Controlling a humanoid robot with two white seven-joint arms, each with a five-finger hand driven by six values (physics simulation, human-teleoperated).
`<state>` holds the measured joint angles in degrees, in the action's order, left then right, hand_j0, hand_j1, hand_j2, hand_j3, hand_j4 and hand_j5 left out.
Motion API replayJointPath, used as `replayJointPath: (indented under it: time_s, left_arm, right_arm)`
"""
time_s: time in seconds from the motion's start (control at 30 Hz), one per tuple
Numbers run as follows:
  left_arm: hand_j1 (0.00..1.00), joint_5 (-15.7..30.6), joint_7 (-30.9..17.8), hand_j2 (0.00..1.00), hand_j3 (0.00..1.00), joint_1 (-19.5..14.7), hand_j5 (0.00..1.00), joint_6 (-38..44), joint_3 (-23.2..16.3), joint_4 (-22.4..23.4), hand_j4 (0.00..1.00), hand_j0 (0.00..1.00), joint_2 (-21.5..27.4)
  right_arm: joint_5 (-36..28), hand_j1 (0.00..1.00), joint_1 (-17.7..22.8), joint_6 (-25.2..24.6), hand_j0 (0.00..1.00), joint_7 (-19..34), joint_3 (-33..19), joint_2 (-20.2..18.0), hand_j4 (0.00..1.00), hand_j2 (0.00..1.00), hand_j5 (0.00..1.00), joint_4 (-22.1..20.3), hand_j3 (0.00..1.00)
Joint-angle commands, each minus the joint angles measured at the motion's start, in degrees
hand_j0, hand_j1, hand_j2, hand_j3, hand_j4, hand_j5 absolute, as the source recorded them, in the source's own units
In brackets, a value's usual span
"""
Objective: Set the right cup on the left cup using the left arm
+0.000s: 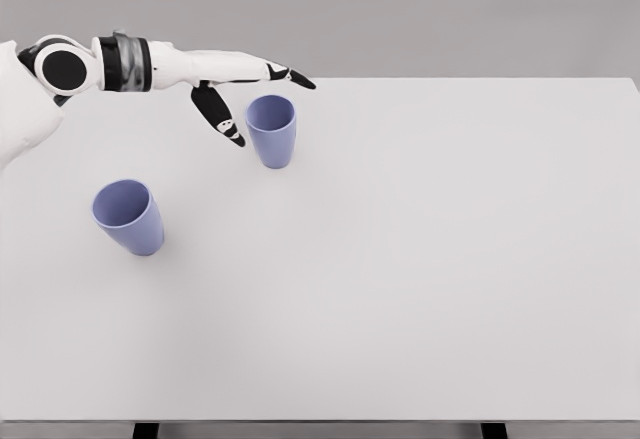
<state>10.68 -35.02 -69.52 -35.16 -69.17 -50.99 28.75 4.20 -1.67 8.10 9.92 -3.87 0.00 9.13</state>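
Note:
Two lavender-blue cups stand upright on the white table (400,279). The right cup (271,130) is at the back, left of the middle. The left cup (128,216) stands nearer the front, at the left. My left hand (258,99) reaches in from the upper left, just left of and behind the right cup's rim. Its fingers (288,76) stretch out past the cup's far side and the thumb (218,114) hangs down to the cup's left. The hand is open and holds nothing. The right arm is out of view.
The table's far edge (480,79) runs just behind the hand, with a grey wall beyond it. The front edge (320,421) lies at the bottom of the picture.

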Motion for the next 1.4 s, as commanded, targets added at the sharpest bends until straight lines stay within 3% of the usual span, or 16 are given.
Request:
replayJointPath:
  time_s: [0.0, 0.07, 0.27, 0.63, 1.17, 1.23, 1.27, 1.37]
  left_arm:
    - [1.0, -4.1, 0.0, 1.0, 1.0, 0.2, 1.0, 0.2, 2.9, 1.2, 1.0, 1.0, -0.6]
    - [1.0, -9.5, 0.0, 1.0, 1.0, 1.7, 1.0, 0.2, 8.0, 2.5, 1.0, 1.0, -1.2]
    - [1.0, -12.9, 0.0, 1.0, 1.0, 1.8, 1.0, 0.2, 9.0, 4.4, 1.0, 1.0, -3.0]
    - [1.0, -14.4, 0.0, 1.0, 1.0, 3.2, 1.0, 0.2, 8.9, 4.6, 1.0, 1.0, -5.4]
    - [1.0, -16.6, 0.0, 1.0, 1.0, 3.7, 1.0, 0.2, 8.9, 10.0, 1.0, 1.0, -8.4]
    - [0.95, -16.6, 0.0, 0.95, 0.95, 3.9, 0.95, 0.2, 8.9, 9.9, 0.95, 0.95, -8.4]
    - [0.86, -16.5, 0.0, 0.86, 0.86, 4.0, 0.86, 0.2, 9.0, 9.9, 0.86, 0.86, -8.4]
    - [0.75, -16.0, 0.0, 0.75, 0.75, 4.0, 0.75, 0.2, 9.1, 9.9, 0.75, 0.75, -8.2]
  right_arm:
    - [0.0, 1.0, 0.0, 0.0, 1.0, 0.0, 0.0, 0.0, 1.0, 1.0, 1.0, 0.0, 1.0]
    - [0.0, 1.0, 0.0, 0.1, 1.0, 0.0, 0.0, 0.0, 1.0, 1.0, 1.0, 0.0, 1.0]
    - [0.0, 1.0, 0.0, 0.0, 1.0, 0.0, 0.0, 0.0, 1.0, 1.0, 1.0, 0.0, 1.0]
    - [0.0, 1.0, 0.0, 0.0, 1.0, 0.0, 0.0, 0.0, 1.0, 1.0, 1.0, 0.0, 1.0]
    - [0.0, 1.0, -0.1, 0.0, 1.0, 0.0, 0.0, 0.0, 1.0, 1.0, 1.0, 0.0, 1.0]
    - [0.0, 1.0, 0.0, 0.1, 1.0, 0.0, 0.0, 0.0, 1.0, 1.0, 1.0, 0.0, 1.0]
    - [0.0, 1.0, 0.0, 0.1, 1.0, 0.0, 0.0, 0.0, 1.0, 1.0, 1.0, 0.0, 1.0]
    - [0.0, 1.0, 0.0, 0.0, 1.0, 0.0, 0.0, 0.0, 1.0, 1.0, 1.0, 0.0, 1.0]
